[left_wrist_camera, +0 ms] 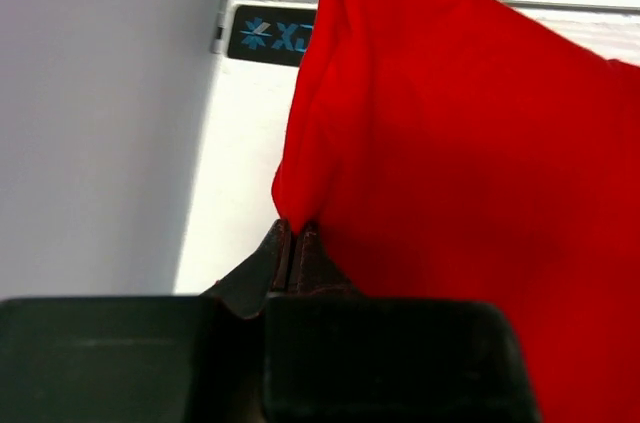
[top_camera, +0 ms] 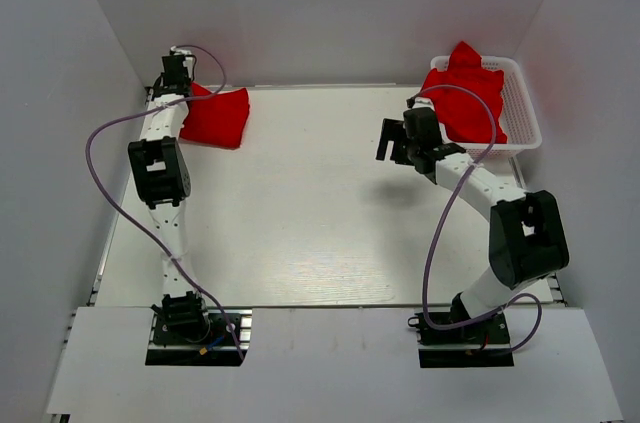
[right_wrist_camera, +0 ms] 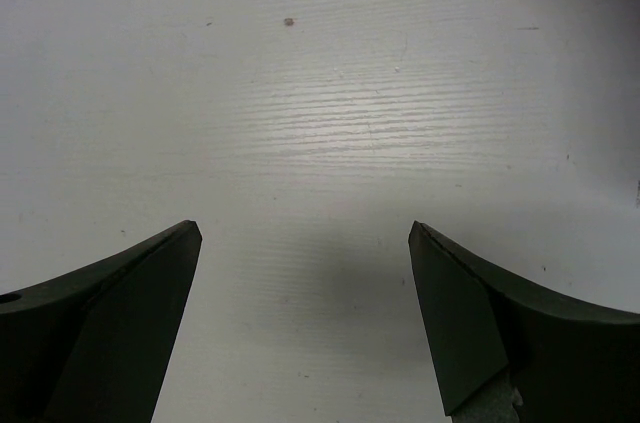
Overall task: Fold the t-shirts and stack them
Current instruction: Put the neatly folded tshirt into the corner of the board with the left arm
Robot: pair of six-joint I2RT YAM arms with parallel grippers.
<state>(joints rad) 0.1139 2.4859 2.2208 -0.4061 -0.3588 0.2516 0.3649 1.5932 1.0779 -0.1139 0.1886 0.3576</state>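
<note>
Left pincer (left_wrist_camera: 295, 230) pinches one t-shirt (left_wrist_camera: 450, 193); right pincer (right_wrist_camera: 305, 230) gapes wide near one basket (top_camera: 528, 121).

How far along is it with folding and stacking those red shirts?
One folded shirt lies at the far left corner; that looks done. The left claw is shut at its edge, seemingly pinching it. The right claw hangs open over bare table, holding nothing. The basket holds crumpled shirts, yet to be folded.

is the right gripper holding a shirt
No, the right gripper is open over the bare table with nothing in it.
</note>
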